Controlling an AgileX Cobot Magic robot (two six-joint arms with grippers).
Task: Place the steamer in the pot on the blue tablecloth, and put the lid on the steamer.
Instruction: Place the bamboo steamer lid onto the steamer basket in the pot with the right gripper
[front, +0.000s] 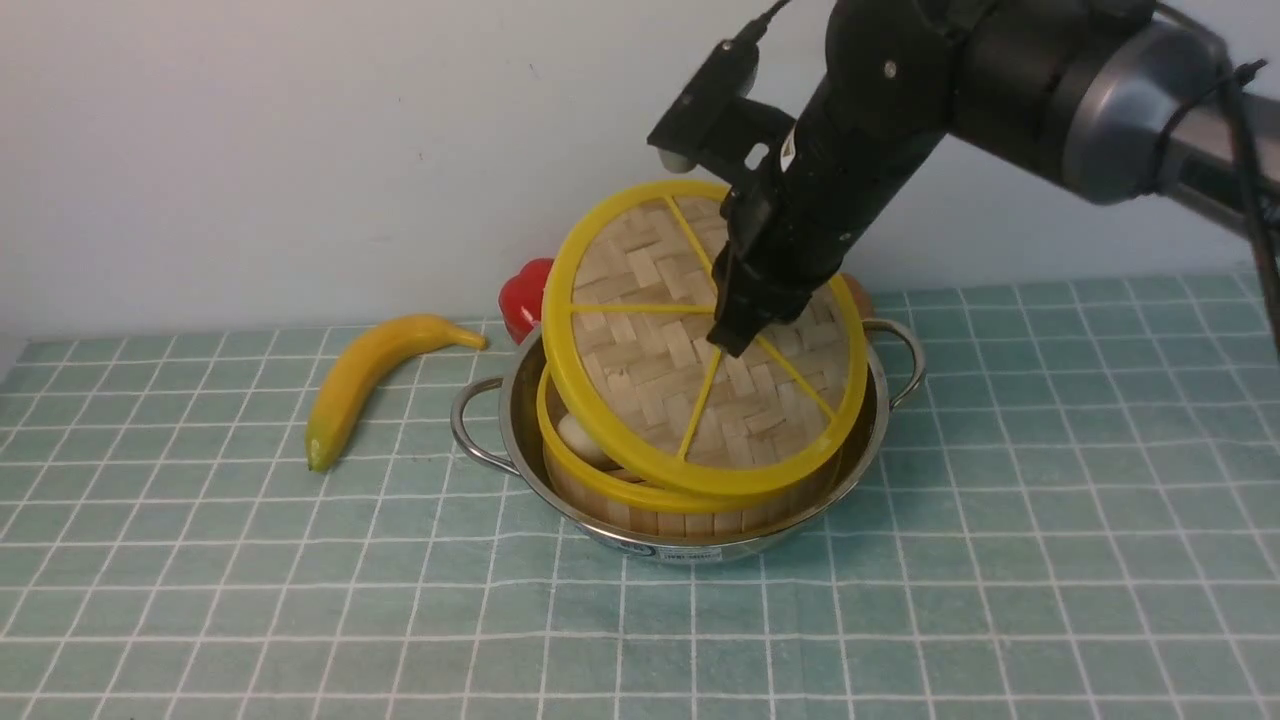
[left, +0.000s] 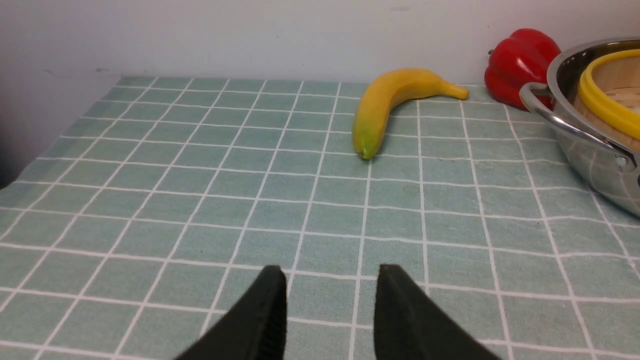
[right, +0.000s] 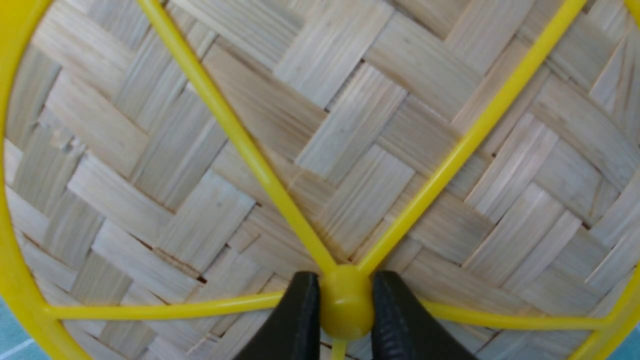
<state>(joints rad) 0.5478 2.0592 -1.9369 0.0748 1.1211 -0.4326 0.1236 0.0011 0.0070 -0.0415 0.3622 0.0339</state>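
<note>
Right hand (right: 346, 305) closed on the yellow hub at the centre of the lid (front: 700, 330). Lid tilted, its near edge low over the steamer (front: 565, 474); cannot tell whether the two touch. Steamer sits inside the pot (front: 690, 550), pale toy food just showing at one side.

Risks, as I judge them: the hub is a small, rounded hold, so the lid may swivel or tip if its edge catches the steamer's rim. Let go at this slant, it could slide off and lodge against the pot wall, or rest askew. A buns-and-rim snag could also drag the steamer sideways.

Pose: right arm (front: 900, 90) reaches in from the right, sloping down to the hub, fingers pointing down and toward the left. Left hand (left: 330, 310) well apart from the pot, fingers parted, nothing between them, facing over the blue tablecloth (left: 200, 200).
</note>
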